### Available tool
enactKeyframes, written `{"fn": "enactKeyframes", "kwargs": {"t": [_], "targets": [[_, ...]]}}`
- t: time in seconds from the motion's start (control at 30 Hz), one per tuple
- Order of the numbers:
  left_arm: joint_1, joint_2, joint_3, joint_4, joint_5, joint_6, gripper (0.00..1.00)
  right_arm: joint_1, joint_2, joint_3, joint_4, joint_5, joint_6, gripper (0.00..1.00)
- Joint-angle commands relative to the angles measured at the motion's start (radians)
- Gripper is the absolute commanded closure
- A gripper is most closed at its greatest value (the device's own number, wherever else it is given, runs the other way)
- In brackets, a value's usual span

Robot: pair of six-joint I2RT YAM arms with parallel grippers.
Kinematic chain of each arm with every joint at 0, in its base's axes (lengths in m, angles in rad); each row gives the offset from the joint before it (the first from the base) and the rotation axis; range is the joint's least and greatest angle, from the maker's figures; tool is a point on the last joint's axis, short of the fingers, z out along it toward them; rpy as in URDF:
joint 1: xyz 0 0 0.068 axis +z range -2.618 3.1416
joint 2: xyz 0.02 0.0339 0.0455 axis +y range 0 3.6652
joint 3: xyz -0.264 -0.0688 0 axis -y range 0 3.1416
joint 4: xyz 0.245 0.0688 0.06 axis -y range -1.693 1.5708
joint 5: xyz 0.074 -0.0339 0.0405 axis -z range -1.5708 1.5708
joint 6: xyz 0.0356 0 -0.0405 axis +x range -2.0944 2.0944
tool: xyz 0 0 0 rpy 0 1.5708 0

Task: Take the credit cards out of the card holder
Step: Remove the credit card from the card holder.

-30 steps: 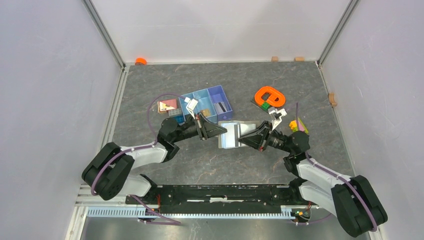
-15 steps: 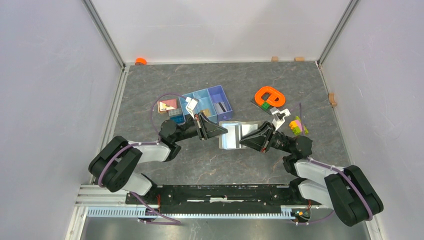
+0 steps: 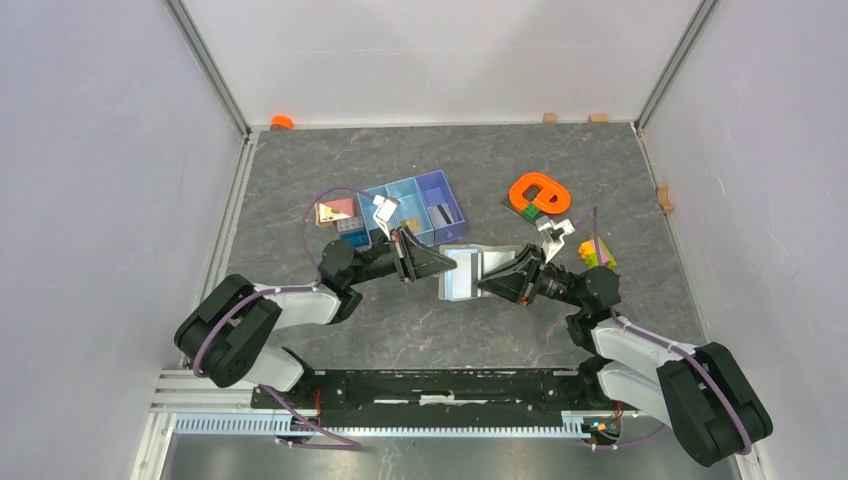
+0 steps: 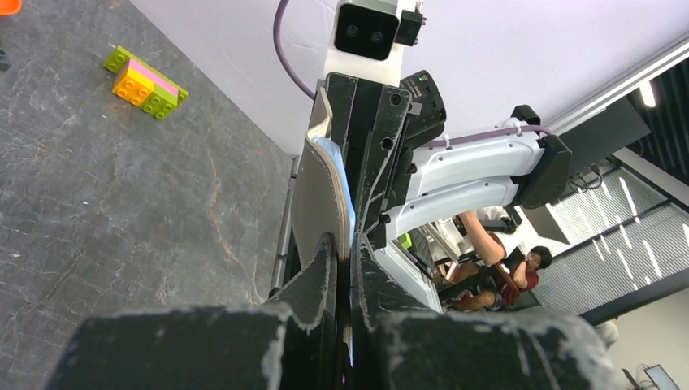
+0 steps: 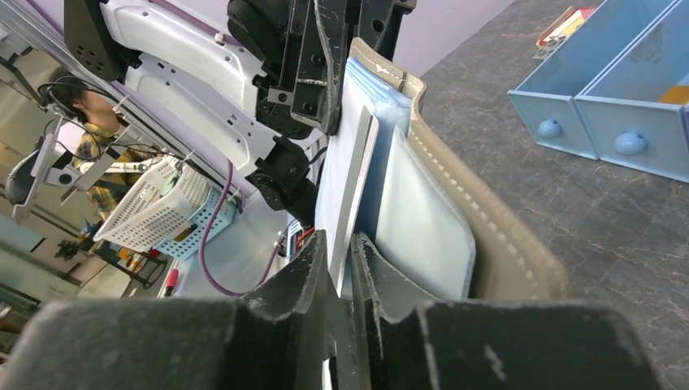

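Note:
The card holder (image 3: pixel 470 265) is held open above the table between both grippers, its pale blue-grey inside facing up. My left gripper (image 3: pixel 452 263) is shut on the holder's left edge; in the left wrist view (image 4: pixel 351 260) the taupe holder (image 4: pixel 318 187) stands on edge between the fingers. My right gripper (image 3: pixel 483 284) is shut on a thin pale credit card (image 5: pixel 348 187) that sticks out of a slot of the holder (image 5: pixel 487 236); its jaws (image 5: pixel 351 248) pinch the card's edge. Other cards are hidden.
A blue-and-purple three-compartment tray (image 3: pixel 415 205) stands just behind the holder and shows in the right wrist view (image 5: pixel 609 89). Small blocks (image 3: pixel 337 214) lie left of the tray. An orange ring piece (image 3: pixel 538 192) and coloured bricks (image 3: pixel 596 251) lie at the right.
The right gripper and the holder have barely moved. Both grippers keep their hold.

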Motion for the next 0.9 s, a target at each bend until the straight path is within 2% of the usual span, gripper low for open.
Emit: {"fn": "enactKeyframes", "kwargs": {"t": [0.0,0.2,0.37,0.5,0.87], "targets": [[-0.020,-0.027,0.013,0.030,-0.001,0.038,0.98,0.028,0.013,0.031,0.050,-0.012,-0.010,0.82],[-0.022,-0.063,0.009,-0.068,-0.036,0.089,0.98,0.030,-0.005,0.020,0.107,-0.015,0.014,0.89],[-0.025,-0.075,0.006,-0.071,-0.039,0.104,0.98,0.037,-0.012,0.021,0.118,-0.017,0.016,0.88],[-0.022,-0.089,-0.003,-0.062,-0.044,0.097,0.98,0.036,-0.016,0.014,0.125,-0.011,0.024,0.98],[0.017,-0.105,-0.036,-0.030,-0.065,0.069,0.98,0.015,-0.037,0.010,0.096,0.002,0.012,0.97]]}}
